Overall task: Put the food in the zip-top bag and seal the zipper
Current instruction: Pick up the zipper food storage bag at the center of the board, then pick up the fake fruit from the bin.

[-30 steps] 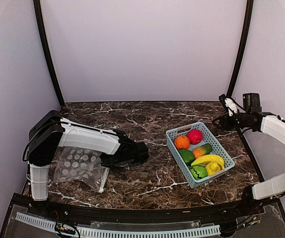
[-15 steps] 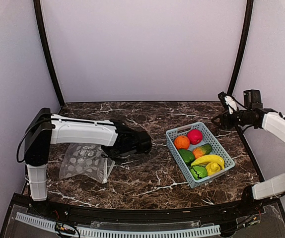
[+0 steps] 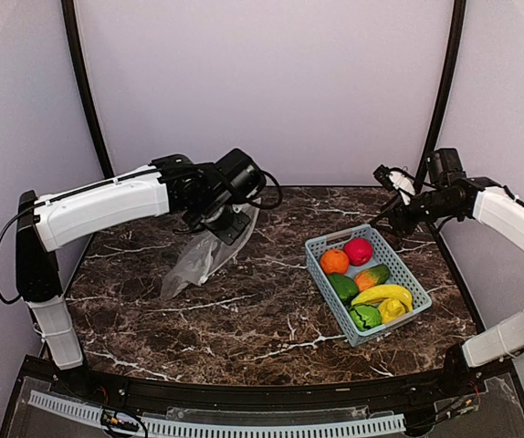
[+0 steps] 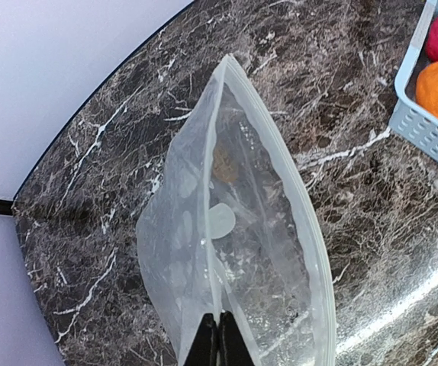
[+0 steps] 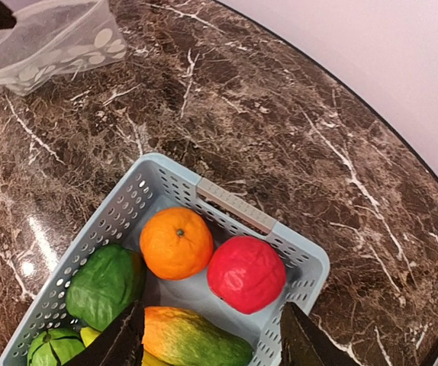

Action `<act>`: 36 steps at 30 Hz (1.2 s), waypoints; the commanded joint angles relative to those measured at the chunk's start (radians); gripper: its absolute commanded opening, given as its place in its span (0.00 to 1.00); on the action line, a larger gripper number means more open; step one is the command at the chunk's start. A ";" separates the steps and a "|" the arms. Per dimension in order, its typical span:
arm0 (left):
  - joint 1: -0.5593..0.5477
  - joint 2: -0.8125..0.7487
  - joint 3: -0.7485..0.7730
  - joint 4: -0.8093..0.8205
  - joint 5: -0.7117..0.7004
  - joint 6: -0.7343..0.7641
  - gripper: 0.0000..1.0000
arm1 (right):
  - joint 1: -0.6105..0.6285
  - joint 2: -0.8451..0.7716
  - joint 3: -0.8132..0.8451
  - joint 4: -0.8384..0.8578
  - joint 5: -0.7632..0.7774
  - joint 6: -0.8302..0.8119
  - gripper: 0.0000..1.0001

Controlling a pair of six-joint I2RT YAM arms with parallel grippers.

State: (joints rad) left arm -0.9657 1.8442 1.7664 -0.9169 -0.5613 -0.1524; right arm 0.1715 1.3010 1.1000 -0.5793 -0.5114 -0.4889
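My left gripper is shut on the mouth edge of the clear dotted zip-top bag and holds it lifted, its lower corner near the table. In the left wrist view the fingertips pinch one lip of the bag, whose mouth gapes open; the white zipper strip runs along the other lip. The food lies in the light-blue basket: orange ball, red ball, green round piece, orange-green long piece, yellow bananas. My right gripper is open and empty, above the basket's far end.
The marble table is ringed by a black frame and lilac walls. The basket stands at the right, slanted, with a grey handle on its far rim. The bag also shows at the top left of the right wrist view.
My left arm has lifted the bag off the table's left front and swung it up and toward the back middle. My right gripper has moved left, toward the basket.
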 commanded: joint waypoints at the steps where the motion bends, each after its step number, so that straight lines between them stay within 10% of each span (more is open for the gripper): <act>1: 0.041 -0.126 -0.069 0.156 0.190 0.098 0.01 | 0.072 0.071 0.062 -0.118 0.061 -0.069 0.56; 17: 0.041 -0.434 -0.531 0.614 0.334 0.139 0.01 | 0.201 0.346 0.211 -0.194 0.140 -0.102 0.61; 36: 0.041 -0.394 -0.542 0.616 0.333 0.116 0.01 | 0.231 0.577 0.312 -0.166 0.137 -0.029 0.80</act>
State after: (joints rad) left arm -0.9237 1.4380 1.2404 -0.3069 -0.2218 -0.0273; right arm 0.3901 1.8328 1.3834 -0.7506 -0.3698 -0.5400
